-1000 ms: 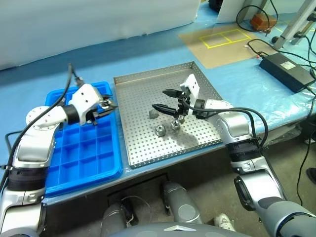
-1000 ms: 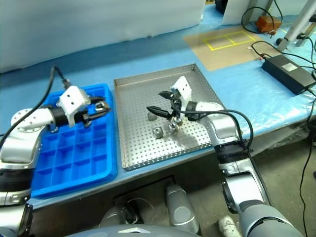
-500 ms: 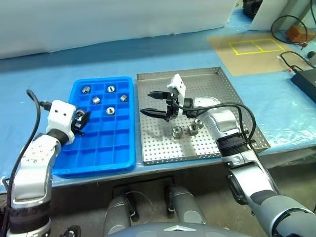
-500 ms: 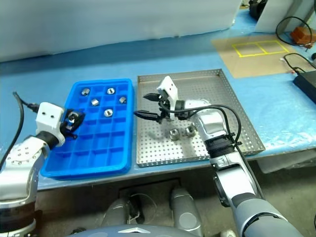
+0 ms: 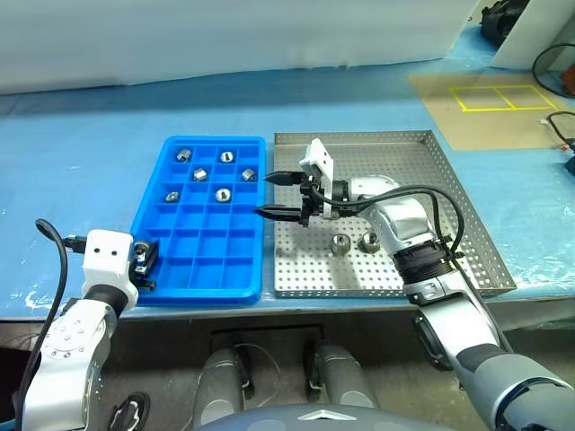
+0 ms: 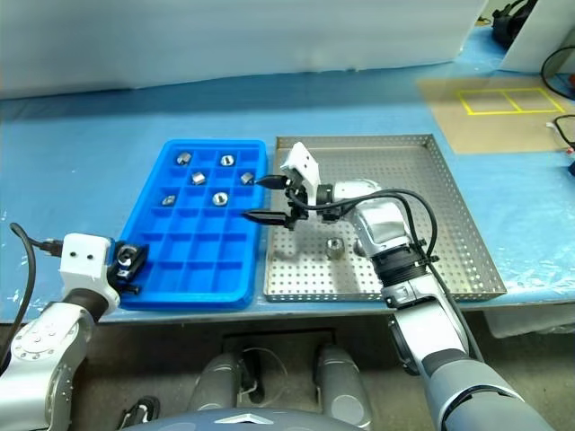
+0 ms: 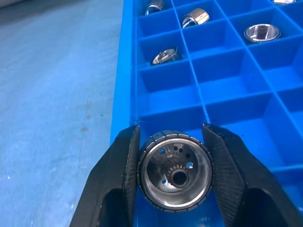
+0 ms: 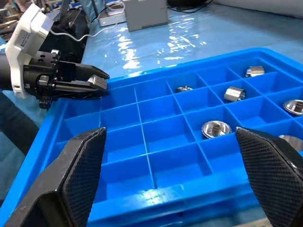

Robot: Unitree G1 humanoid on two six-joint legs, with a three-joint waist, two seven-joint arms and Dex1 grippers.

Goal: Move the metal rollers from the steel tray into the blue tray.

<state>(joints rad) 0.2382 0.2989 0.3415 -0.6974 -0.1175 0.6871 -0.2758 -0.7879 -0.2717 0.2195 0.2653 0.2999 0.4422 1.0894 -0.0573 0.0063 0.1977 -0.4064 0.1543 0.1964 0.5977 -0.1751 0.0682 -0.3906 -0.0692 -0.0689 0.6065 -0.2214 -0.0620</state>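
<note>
The left gripper (image 7: 173,177) is clamped on a roller (image 7: 174,171), one black finger on each side of its ribbed rim, its bore facing the wrist camera. It hangs at the near left corner of the blue tray (image 5: 235,278), about over the rim, not plainly above a cell. Let go here, the roller could strike the rim and bounce onto the blue sheet (image 5: 81,162) outside the tray. It is round and hard, so it would likely roll once it lands on its side. The grip also bears on a curved rim, which could slip if the wrist tilts.

The right gripper (image 5: 273,195) stands wide open and empty, pointing left over the seam between the two trays. Judging by its place, a careless sweep left could catch the blue tray's right wall.

The rollers are short, shiny steel cylinders with a centre hole. Six rollers (image 5: 222,192) lie in the far cells of the blue tray, a glossy moulded plastic grid of square pockets. Two more rollers (image 5: 340,243) sit on the steel tray (image 5: 449,180), a matt grey sheet punched with fine holes and edged by low rims, right of the blue tray.
</note>
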